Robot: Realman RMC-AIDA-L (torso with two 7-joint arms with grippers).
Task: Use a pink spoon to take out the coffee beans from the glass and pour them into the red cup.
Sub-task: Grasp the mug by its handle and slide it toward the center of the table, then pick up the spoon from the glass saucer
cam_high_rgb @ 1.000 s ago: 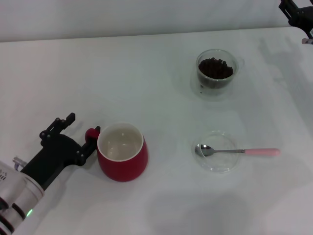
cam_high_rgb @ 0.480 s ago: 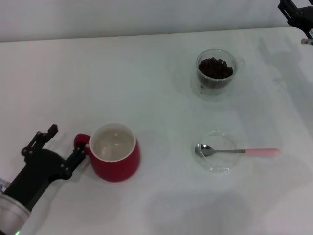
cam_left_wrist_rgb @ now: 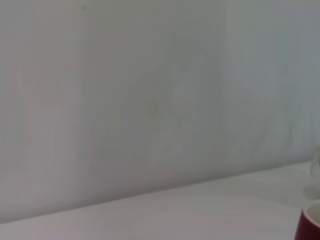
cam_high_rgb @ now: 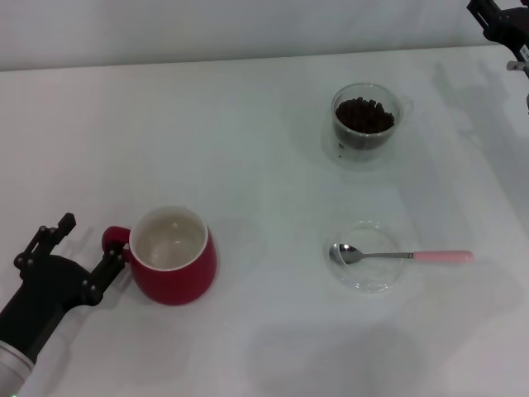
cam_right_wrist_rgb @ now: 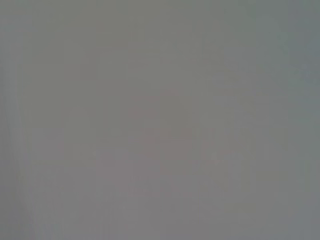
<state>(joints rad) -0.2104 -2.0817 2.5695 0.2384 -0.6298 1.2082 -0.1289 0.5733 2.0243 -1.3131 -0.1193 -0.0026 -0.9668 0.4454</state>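
The red cup (cam_high_rgb: 172, 266) stands at the front left of the white table, its white inside empty and its handle (cam_high_rgb: 112, 241) turned toward my left gripper (cam_high_rgb: 80, 248). That gripper is open, and one finger (cam_high_rgb: 110, 262) touches the handle. A sliver of the red cup (cam_left_wrist_rgb: 310, 227) shows in the left wrist view. The glass (cam_high_rgb: 364, 122) with the coffee beans (cam_high_rgb: 364, 114) stands at the back right. The pink spoon (cam_high_rgb: 413, 255) lies with its bowl in a clear saucer (cam_high_rgb: 369, 277). My right gripper (cam_high_rgb: 500, 21) hangs at the far back right corner.
The white table (cam_high_rgb: 248, 141) runs back to a pale wall. The right wrist view shows only a plain grey surface.
My left gripper has pulled back toward the front left, and the red cup has slid left with it, handle still at the finger. The glass, the spoon and the right arm have not moved.
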